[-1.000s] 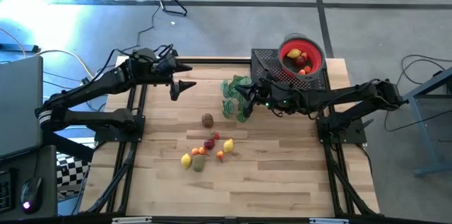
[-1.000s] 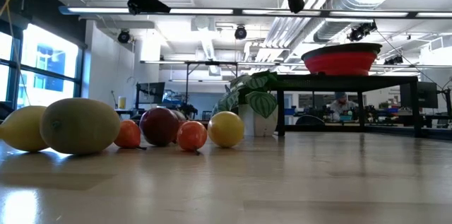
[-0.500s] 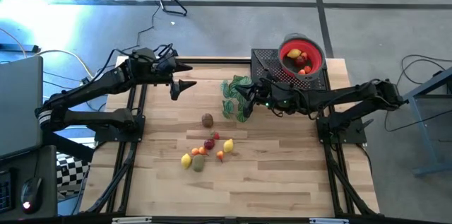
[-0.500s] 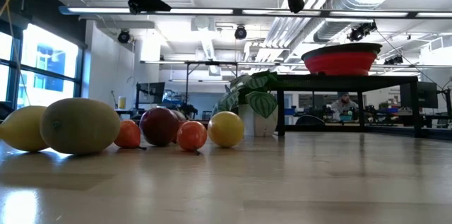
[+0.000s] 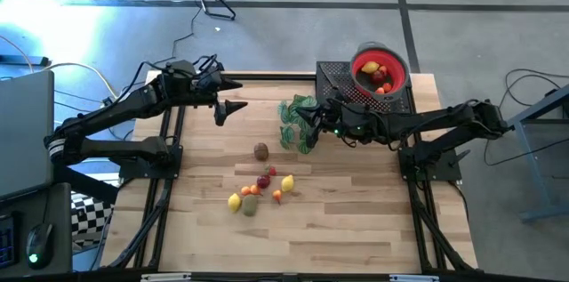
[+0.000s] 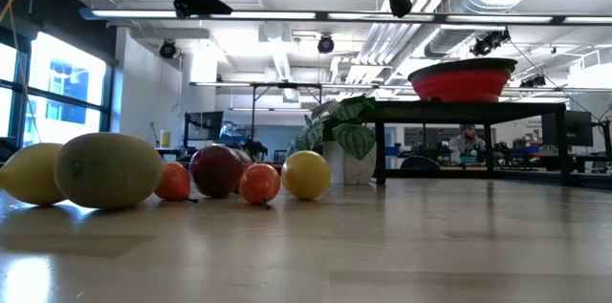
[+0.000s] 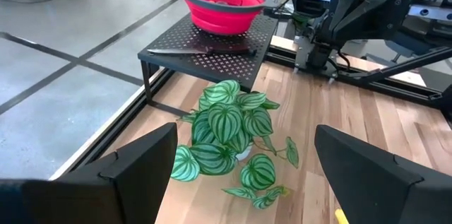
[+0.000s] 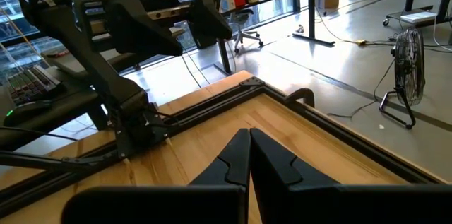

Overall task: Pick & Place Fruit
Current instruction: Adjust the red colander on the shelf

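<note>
Nothing has moved since earlier: fruit [image 5: 259, 189], small yellow, red, orange and brown-green pieces, long axes mixed, clusters mid-counter [image 5: 356, 229]; left gripper [image 5: 233, 102] fingers spread, right gripper [image 5: 300, 122] fingers pressed together, both aloft.

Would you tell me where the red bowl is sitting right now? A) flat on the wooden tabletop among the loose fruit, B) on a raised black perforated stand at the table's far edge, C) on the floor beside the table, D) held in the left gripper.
B: the red bowl rests on the black perforated stand, raised above the wood behind the leafy plant.
</note>
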Tool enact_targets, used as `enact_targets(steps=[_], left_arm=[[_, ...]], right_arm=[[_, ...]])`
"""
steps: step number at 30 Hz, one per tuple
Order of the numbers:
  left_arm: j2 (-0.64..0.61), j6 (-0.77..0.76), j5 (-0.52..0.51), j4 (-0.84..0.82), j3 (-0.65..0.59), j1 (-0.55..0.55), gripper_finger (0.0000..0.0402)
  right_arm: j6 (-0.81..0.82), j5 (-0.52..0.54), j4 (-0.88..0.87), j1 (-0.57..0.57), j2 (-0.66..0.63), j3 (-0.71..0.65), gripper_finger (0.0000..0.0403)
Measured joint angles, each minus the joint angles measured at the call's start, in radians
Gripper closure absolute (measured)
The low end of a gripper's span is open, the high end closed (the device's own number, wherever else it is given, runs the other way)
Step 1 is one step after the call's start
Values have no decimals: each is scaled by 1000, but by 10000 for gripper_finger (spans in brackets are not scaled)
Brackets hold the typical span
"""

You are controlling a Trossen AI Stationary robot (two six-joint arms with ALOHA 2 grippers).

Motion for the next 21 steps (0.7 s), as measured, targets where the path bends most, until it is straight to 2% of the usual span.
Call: enact_targets(steps=[21], left_arm=[[1, 0, -15, 5, 1, 0, 73]], right_arm=[[-18, 0, 0, 0, 0, 0, 400]])
